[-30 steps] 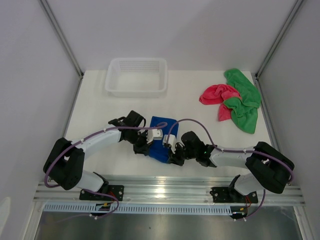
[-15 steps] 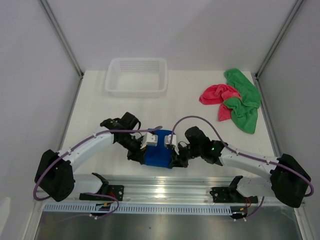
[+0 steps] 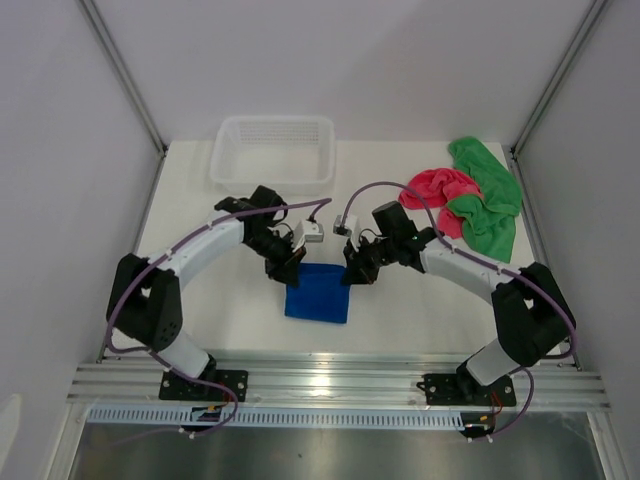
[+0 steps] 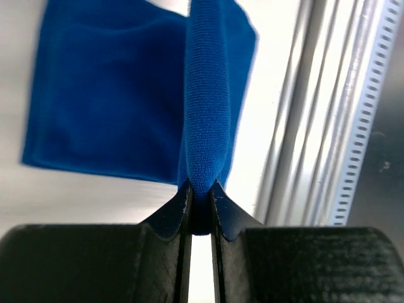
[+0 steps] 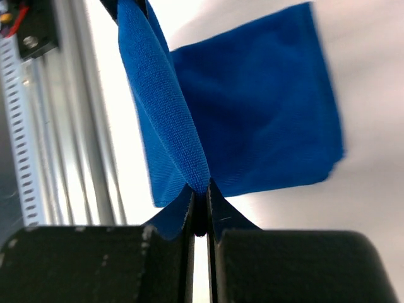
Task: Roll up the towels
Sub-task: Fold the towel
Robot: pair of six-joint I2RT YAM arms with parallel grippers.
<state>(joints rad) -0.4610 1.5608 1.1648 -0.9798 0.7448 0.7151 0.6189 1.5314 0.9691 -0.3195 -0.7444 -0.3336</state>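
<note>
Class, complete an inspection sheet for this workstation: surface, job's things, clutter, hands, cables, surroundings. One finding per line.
Surface: white table, no spills seen.
Job's things: blue towel near the front, far edge pinched up; green towel and pink-red towel crumpled together far right, unrolled.
Clutter: white mesh basket at the far edge, appears empty.
Hands: left hand and right hand each shut on the blue towel's edge.
Cables: purple cables looping along both arms.
Surroundings: white walls; aluminium rail at the near edge.
</note>
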